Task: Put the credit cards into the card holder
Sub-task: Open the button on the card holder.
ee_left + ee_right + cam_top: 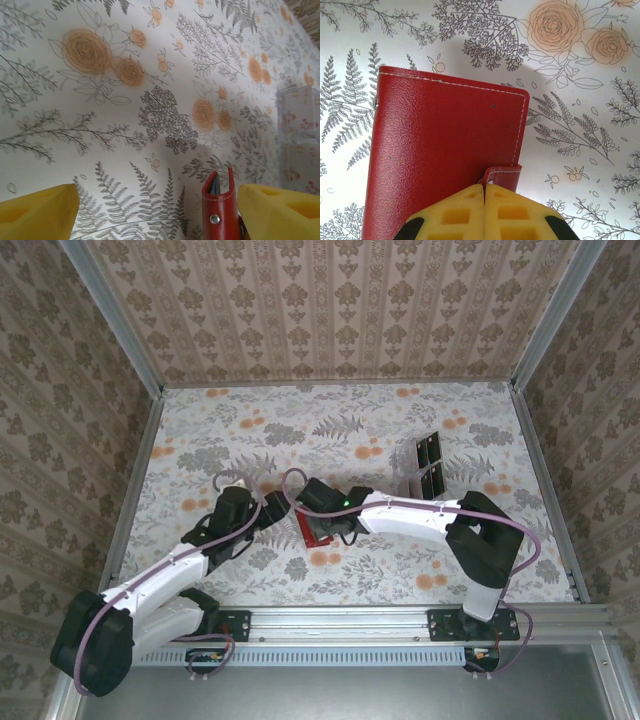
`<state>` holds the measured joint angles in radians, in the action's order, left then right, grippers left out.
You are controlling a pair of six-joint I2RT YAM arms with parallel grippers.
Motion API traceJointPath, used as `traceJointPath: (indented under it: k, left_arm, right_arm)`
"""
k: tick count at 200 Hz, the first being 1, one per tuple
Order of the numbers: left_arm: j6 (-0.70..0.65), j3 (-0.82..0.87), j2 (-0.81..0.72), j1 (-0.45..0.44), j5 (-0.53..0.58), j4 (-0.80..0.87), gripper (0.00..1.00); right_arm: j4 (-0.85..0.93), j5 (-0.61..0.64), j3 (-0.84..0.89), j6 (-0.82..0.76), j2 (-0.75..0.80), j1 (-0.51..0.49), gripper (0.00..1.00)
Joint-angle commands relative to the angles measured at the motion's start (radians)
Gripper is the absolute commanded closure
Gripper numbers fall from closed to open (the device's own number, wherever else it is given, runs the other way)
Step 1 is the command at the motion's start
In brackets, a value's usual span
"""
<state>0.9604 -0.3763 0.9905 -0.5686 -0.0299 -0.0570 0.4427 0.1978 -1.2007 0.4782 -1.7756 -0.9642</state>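
The red card holder [445, 145] lies under my right gripper [484, 186], which is shut on its small snap strap [502, 176]. From above, the right gripper [326, 524] hangs over the holder [312, 532] at the table's middle. In the left wrist view the holder [220, 212] stands edge-on with its flaps slightly parted. A thin grey-blue edge [216, 186] shows between them; I cannot tell what it is. My left gripper [157, 202] is open, its right finger [280, 212] close beside the holder, and sits just left of it [266, 507]. The pale credit cards are out of view.
A clear rack with black panels [430, 466] stands to the back right of the holder and shows as clear panels [300, 135] in the left wrist view. The floral table cover [330, 430] is bounded by metal rails and patterned walls.
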Motion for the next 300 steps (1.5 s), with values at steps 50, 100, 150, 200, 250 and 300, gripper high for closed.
traceJointPath:
  k: [50,100,150,200,250,300]
  left_arm:
    - [0.086,0.003,0.124,-0.085,0.02,-0.21,0.15]
    - [0.097,-0.019,0.206,-0.143,0.042,-0.269,0.19]
    - [0.093,-0.039,0.264,-0.176,0.057,-0.323,0.47]
    - [0.066,-0.05,0.3,-0.184,0.064,-0.372,0.98]
    - [0.02,-0.028,0.252,-0.184,0.089,-0.372,1.0]
    - [0.004,-0.023,0.244,-0.183,0.085,-0.384,1.0]
  right_arm:
    - [-0.04,-0.034,0.015,0.031,0.054,0.015,1.0]
    - [-0.048,-0.042,0.023,0.034,0.065,0.022,1.0]
    - [-0.06,-0.053,0.037,0.037,0.062,0.025,1.0]
    - [-0.06,-0.027,0.083,0.038,0.079,0.044,1.0]
    - [-0.091,-0.035,0.19,0.066,0.155,0.124,1.0]
    - [-0.137,-0.086,0.215,0.091,0.169,0.138,1.0]
